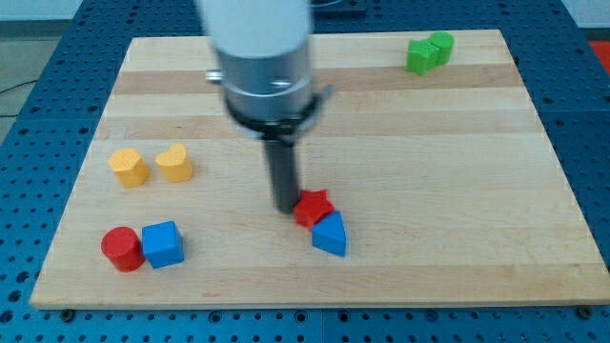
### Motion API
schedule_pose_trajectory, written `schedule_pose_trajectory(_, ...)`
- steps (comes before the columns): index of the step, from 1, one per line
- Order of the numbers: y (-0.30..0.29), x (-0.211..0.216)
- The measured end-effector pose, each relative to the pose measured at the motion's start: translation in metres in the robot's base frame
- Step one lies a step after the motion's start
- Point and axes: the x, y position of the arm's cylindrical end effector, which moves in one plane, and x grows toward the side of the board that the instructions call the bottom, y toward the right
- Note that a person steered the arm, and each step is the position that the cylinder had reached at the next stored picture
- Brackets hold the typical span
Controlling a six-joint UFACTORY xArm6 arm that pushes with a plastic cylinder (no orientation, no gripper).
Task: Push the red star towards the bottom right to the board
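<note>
— Where is the red star [314, 207]?
— Below the board's [457, 181] centre, with my tip [287, 209] touching its left side. There are no jaws on this arm, only the dark rod.
— What sits around the star?
— A blue triangular block [330, 234] touches its lower right. Well left of the star: a red cylinder [122, 249] beside a blue cube [163, 244], and above them a yellow hexagonal block [128, 166] and a yellow heart [174, 163]. Far up-right of the star, two green blocks [429, 51] touch.
</note>
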Motion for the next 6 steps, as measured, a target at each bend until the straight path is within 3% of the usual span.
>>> schedule_pose_trajectory(1, 0.043, 0.0)
schedule_pose_trajectory(2, -0.015, 0.001)
schedule_pose_trajectory(3, 0.004, 0.024)
schedule_pose_trajectory(5, 0.157, 0.032)
schedule_pose_trajectory(6, 0.152, 0.033)
